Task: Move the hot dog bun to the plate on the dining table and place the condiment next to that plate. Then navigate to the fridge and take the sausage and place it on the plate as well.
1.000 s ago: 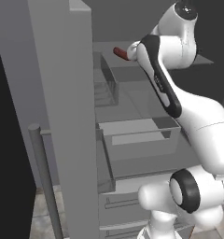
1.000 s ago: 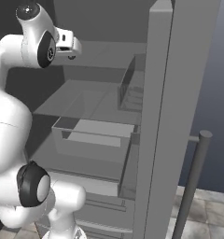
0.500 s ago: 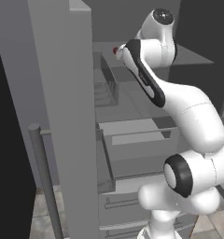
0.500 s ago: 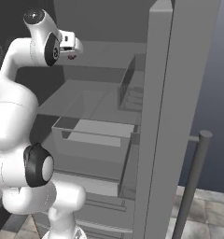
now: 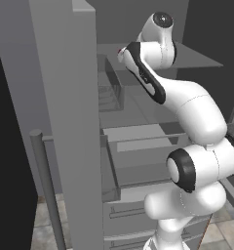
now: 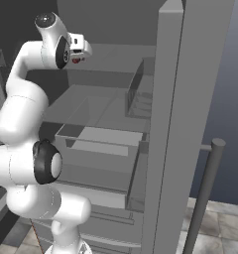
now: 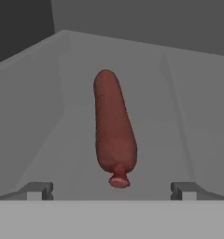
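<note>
Fridge (image 5: 65,97) stands open, grey inside and out, door swung out with a vertical bar handle (image 5: 45,190) near the left of the left base view; a second door and handle at the right of the right base view. Inside: flat grey shelves, a clear bin on each door's side, an open drawer (image 6: 103,149) lower down, closed drawers beneath. Tiled floor (image 6: 225,225) shows at the bottom corners.

Sausage (image 7: 114,126) lies on an upper fridge shelf (image 7: 179,116), dark red-brown, lengthwise away from the hand camera, nearer knotted end toward the end effector. A small red bit of it shows beside the wrist in both base views.

Arm rises from the base, elbow bent, and reaches up and forward into the upper shelf level. End effector (image 7: 111,191) faces the sausage, fingertips (image 7: 39,190) spread wide apart on either side of its near end, nothing gripped, not touching it.
</note>
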